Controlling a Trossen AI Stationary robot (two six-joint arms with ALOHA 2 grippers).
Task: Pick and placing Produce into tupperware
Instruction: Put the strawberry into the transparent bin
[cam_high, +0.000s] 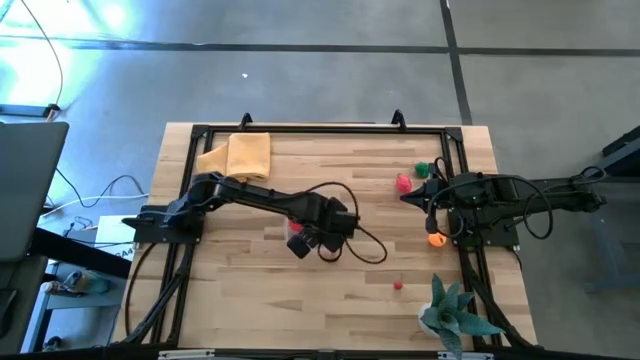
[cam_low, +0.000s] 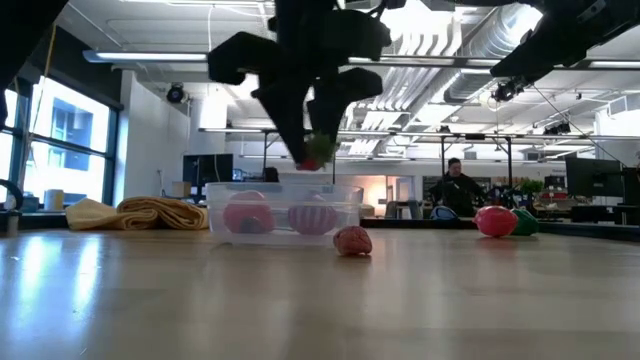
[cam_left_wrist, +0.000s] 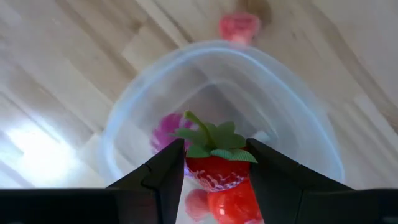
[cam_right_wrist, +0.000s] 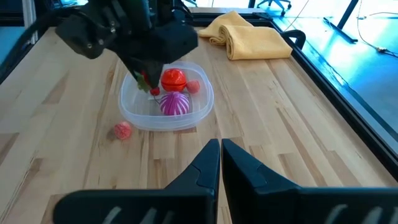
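My left gripper (cam_left_wrist: 214, 149) hangs fingers-down over the clear tupperware (cam_left_wrist: 124, 124), shut on a toy strawberry (cam_left_wrist: 214, 163) with a green leaf cap. In the tub lie a purple piece (cam_right_wrist: 175, 104), a red tomato (cam_right_wrist: 174, 79) and a small pink piece (cam_right_wrist: 194, 86). A pink berry (cam_low: 352, 240) rests on the table just outside the tub wall. More produce lies near the right arm: a red piece (cam_high: 403, 183), a green one (cam_high: 423, 170), an orange one (cam_high: 436, 239) and a tiny red one (cam_high: 398, 285). My right gripper (cam_right_wrist: 221, 152) waits shut at the table's right side. My left gripper pinches the strawberry's red body (cam_left_wrist: 214, 169), just under the leaf cap, between its two fingers (cam_left_wrist: 168, 165). The fingers come from above, pointing down. The strawberry hangs clear above the tub's inside (cam_low: 318, 152), leaves spreading out over the fingertips.
A folded yellow-orange cloth (cam_high: 245, 155) lies at the far left of the table. A spiky teal potted plant (cam_high: 450, 310) stands at the near right corner. A black frame (cam_high: 320, 128) runs along the table's edges. Bare wood lies between the tub and the near edge.
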